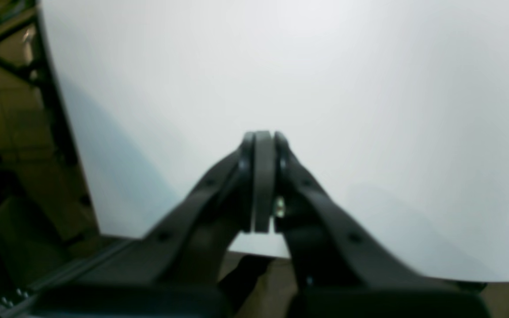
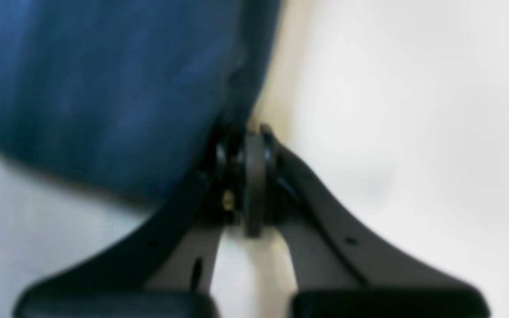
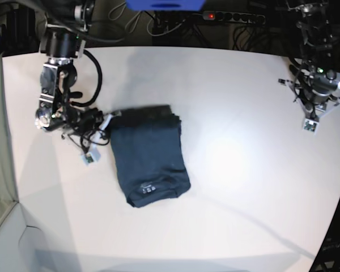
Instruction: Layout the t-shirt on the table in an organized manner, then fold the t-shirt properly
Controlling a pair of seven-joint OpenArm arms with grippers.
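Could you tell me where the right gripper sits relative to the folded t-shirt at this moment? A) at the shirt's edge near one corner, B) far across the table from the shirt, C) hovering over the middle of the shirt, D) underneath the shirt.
A: in the base view the right gripper sits at a corner of the folded t-shirt, and the right wrist view shows the blue cloth edge right at its closed fingertips.

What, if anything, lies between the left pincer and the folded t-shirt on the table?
Nothing visible does. The left pincer sits shut at the far side of the table, and only bare white tabletop shows between it and the t-shirt. The right pincer is at the shirt's edge.
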